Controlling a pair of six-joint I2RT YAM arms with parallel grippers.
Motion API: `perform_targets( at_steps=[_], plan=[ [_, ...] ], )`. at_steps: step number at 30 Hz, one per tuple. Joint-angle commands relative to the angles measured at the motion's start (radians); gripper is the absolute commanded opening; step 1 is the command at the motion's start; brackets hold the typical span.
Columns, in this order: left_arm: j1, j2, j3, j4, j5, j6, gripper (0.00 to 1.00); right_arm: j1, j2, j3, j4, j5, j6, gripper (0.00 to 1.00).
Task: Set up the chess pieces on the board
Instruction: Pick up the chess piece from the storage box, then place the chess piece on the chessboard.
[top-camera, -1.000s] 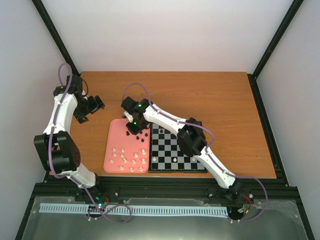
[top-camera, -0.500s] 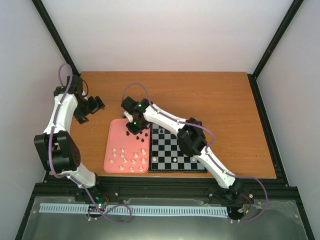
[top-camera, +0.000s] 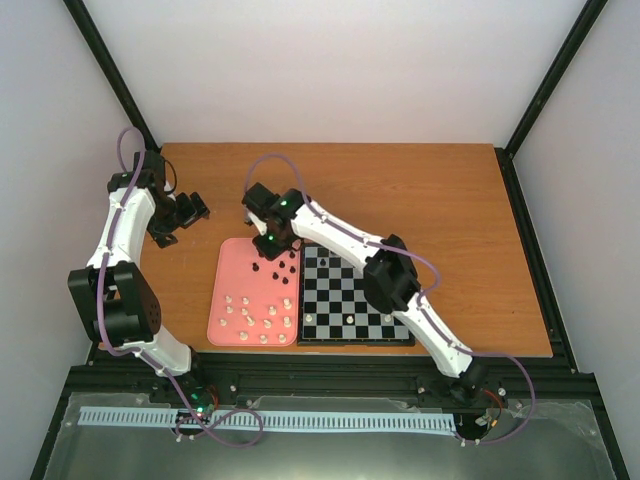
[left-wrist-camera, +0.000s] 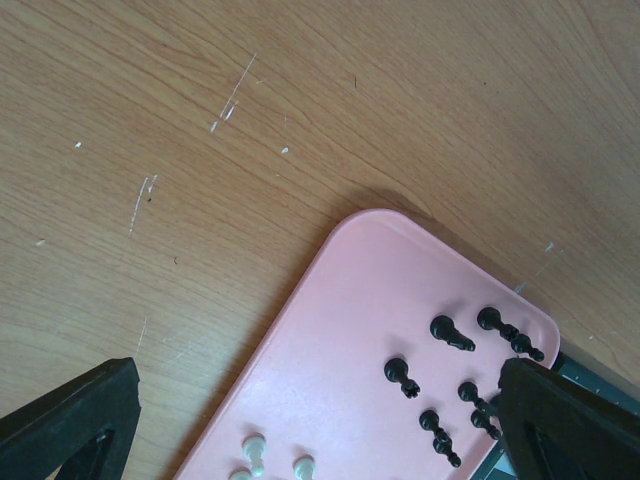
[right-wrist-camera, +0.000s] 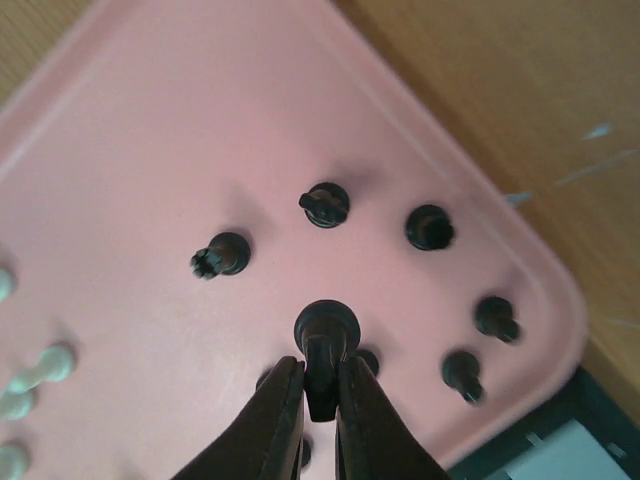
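Grips one black chess piece (right-wrist-camera: 326, 325) in the right hand (right-wrist-camera: 318, 378), with both fingers (right-wrist-camera: 280, 410) drawn narrow on its slim end and its round end pointing away from the wrist camera. Hovers with it over the far right part of the pink tray (top-camera: 232, 270), among other black pieces (right-wrist-camera: 325, 205) standing apart from one another there. Keeps the held piece clear of the tray floor.

Finds the tray by the near edge of the desk (top-camera: 440, 200), left of the middle, and the board (top-camera: 370, 305) just beside it on the right, also along the near edge. Shows cream-white pieces (top-camera: 255, 315) clustered in the near half of the tray. Shows a few pieces on the board as well, mostly along its near row, too small to name.

Holds the left hand (top-camera: 187, 212) spread wide, with nothing between its fingers (left-wrist-camera: 70, 425), above bare desk toward the far left corner. Sits near the far left corner of the tray, apart from it and well apart from the board.
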Motion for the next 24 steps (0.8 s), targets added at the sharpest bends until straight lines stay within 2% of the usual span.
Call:
perform_targets(
  at_steps=[1,7,15,20,24],
  plan=[
    [0.004,0.008,0.009,0.014,0.016,0.004,1.00,-0.033,-0.157,0.049,-0.058,0.063,-0.006,0.11],
    [0.003,0.017,0.018,0.014,0.027,0.003,1.00,-0.141,-0.240,0.020,-0.188,0.111,0.003,0.10],
    [0.003,0.026,0.018,0.016,0.037,0.005,1.00,-0.355,-0.395,-0.242,-0.224,0.181,0.027,0.07],
    [0.004,0.038,0.022,0.015,0.039,0.007,1.00,-0.418,-0.441,-0.379,-0.198,0.214,0.016,0.07],
    [0.005,0.045,0.031,0.009,0.034,0.009,1.00,-0.458,-0.495,-0.537,-0.130,0.180,0.016,0.07]
  ],
)
